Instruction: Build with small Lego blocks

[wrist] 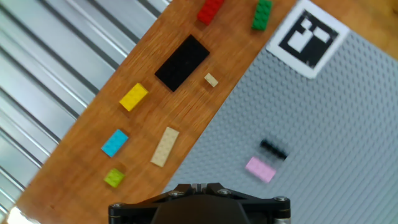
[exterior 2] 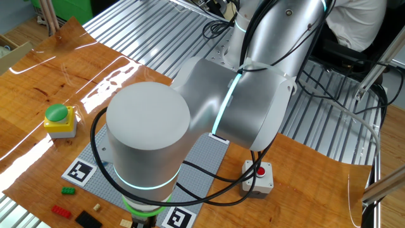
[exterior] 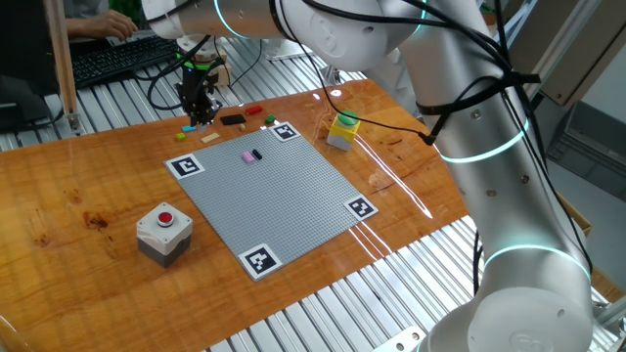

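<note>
Item: small Lego blocks, loose stock on the wooden table [exterior: 88, 186], along the edge of the grey baseplate [exterior: 279, 191].

- Hand view, on the wood: black plate [wrist: 181, 62], yellow brick [wrist: 134, 97], blue brick [wrist: 114, 142], lime-green brick [wrist: 114, 178], tan long brick [wrist: 164, 147], tiny tan piece [wrist: 211, 79], red brick [wrist: 210, 10], green brick [wrist: 262, 15].
- Already on the baseplate: pink brick [wrist: 260, 169], with a black brick [wrist: 273, 149] just beside it.

Gripper [exterior: 201, 117]: I see it hanging over the loose stock, pointing down. I cannot tell whether its fingertips stand apart or together; they carry nothing.

Handling, my judgement: light, rigid, glossy plastic, liable to skid or twist if pinched off-centre. I would take a brick across its short width, on the two long flat sides, at mid-length.

Orientation in the hand view: the tan long brick's long axis runs steeply, lower left to upper right; the black plate and yellow brick lie diagonally the same way.
</note>
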You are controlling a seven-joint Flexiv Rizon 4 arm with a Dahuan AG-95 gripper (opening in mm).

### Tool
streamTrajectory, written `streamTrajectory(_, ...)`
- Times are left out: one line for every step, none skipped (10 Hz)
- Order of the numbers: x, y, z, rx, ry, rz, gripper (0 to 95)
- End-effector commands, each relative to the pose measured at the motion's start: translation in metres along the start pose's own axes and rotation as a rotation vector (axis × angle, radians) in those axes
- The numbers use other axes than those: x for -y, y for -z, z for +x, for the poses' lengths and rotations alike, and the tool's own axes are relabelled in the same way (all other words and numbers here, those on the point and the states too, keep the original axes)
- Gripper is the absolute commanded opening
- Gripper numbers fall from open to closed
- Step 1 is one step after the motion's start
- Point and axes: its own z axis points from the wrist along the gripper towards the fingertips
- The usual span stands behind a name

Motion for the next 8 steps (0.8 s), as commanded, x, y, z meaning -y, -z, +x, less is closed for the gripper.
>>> streamTrajectory(-0.0001, 0.0002, 0.0002, 0.000, -0.013, -0.001, 19.0)
streamTrajectory(-0.0001, 0.0002, 0.0002, -0.001, -0.030, -0.001, 19.0)
streamTrajectory(-0.0001, 0.0002, 0.0002, -0.014, -0.034, -0.004, 19.0)
streamTrajectory(-0.0001, 0.0002, 0.0002, -0.018, -0.034, -0.006, 19.0)
streamTrajectory(-0.0001, 0.0002, 0.0002, -0.026, -0.026, -0.009, 19.0)
streamTrajectory(-0.0001, 0.0002, 0.0002, -0.031, -0.026, -0.010, 19.0)
streamTrajectory(-0.0001, 0.0002, 0.0002, -0.037, -0.026, -0.010, 19.0)
streamTrajectory(-0.0001, 0.0002, 0.0002, -0.043, 0.007, -0.005, 19.0)
